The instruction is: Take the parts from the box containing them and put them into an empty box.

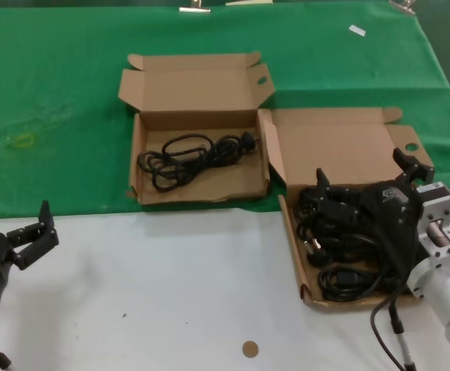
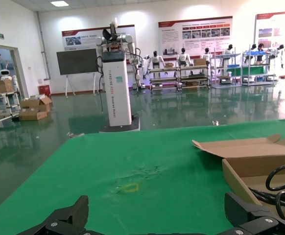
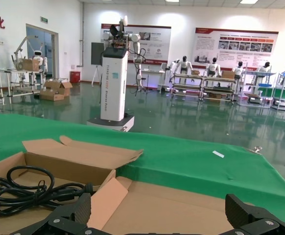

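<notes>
Head view: right gripper (image 1: 368,179) hovering over full box (image 1: 291,224), fingers spread wide, gripping nothing. Left gripper (image 1: 35,232) idling open over table (image 1: 171,294). Other box (image 1: 136,124) already holding one cable (image 1: 190,154). Tangled cables (image 1: 337,239) lying together in full box.

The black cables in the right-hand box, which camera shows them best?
The head view: the black cables lie piled in the box beneath the right hand. The right wrist view shows only that box's lid; the left wrist view misses it.
</notes>
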